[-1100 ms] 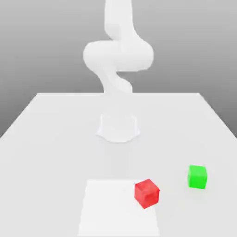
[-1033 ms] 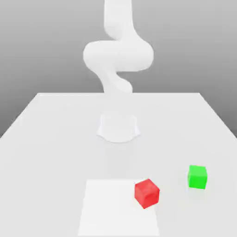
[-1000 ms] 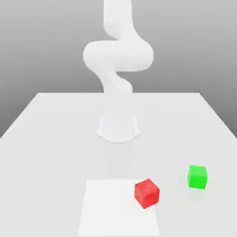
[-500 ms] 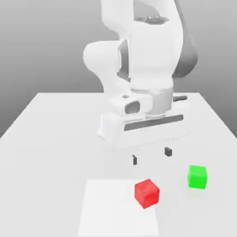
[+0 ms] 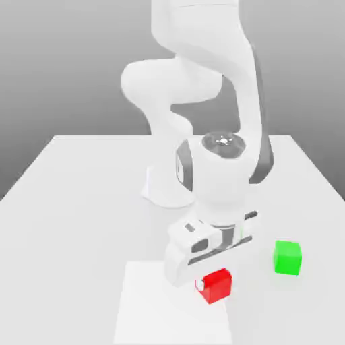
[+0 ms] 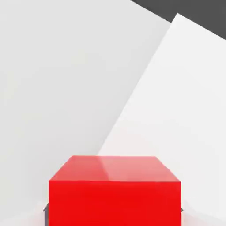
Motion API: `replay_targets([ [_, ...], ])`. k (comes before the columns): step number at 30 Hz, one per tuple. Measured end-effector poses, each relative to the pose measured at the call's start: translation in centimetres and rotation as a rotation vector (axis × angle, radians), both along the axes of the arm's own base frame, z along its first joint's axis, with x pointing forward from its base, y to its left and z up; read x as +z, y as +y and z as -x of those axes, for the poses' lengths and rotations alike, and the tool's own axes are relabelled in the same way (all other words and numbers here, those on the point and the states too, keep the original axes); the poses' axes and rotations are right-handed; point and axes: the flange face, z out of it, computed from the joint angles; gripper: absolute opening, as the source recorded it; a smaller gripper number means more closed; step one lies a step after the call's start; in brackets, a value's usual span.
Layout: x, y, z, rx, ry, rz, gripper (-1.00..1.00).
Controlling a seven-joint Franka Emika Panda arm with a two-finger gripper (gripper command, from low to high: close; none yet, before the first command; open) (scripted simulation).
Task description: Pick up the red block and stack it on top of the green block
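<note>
The red block [image 5: 217, 285] sits on the white table near the front, at the corner of a paler square patch. My gripper [image 5: 214, 275] has come straight down over it, the hand covering the block's top from behind. In the hand view the red block [image 6: 114, 190] lies between the jaws, and dark fingertips [image 6: 45, 211] press flush against its two sides. The block rests on the table. The green block [image 5: 287, 257] stands alone on the exterior view's right, a short gap from the red one, untouched.
The paler square patch [image 5: 155, 310] covers the table's front middle. The arm's round base [image 5: 158, 189] stands at the table's centre behind the hand. The table [image 5: 74, 202] stretches open to the exterior view's left.
The hand has dropped from above the table down onto the red block. Its jaws went from wide apart to closed on the block's sides. The block sits at the same angle as before.
</note>
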Motion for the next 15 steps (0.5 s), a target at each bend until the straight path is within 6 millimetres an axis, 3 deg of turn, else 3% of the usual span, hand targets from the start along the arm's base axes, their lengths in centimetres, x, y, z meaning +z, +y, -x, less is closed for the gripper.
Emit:
replay_targets([
  [7,5.8,0.0,0.0,0.001,0.000,0.000,-1.00],
  [15,8.7,9.6,3.4,0.017,0.003,-0.016,-1.00],
])
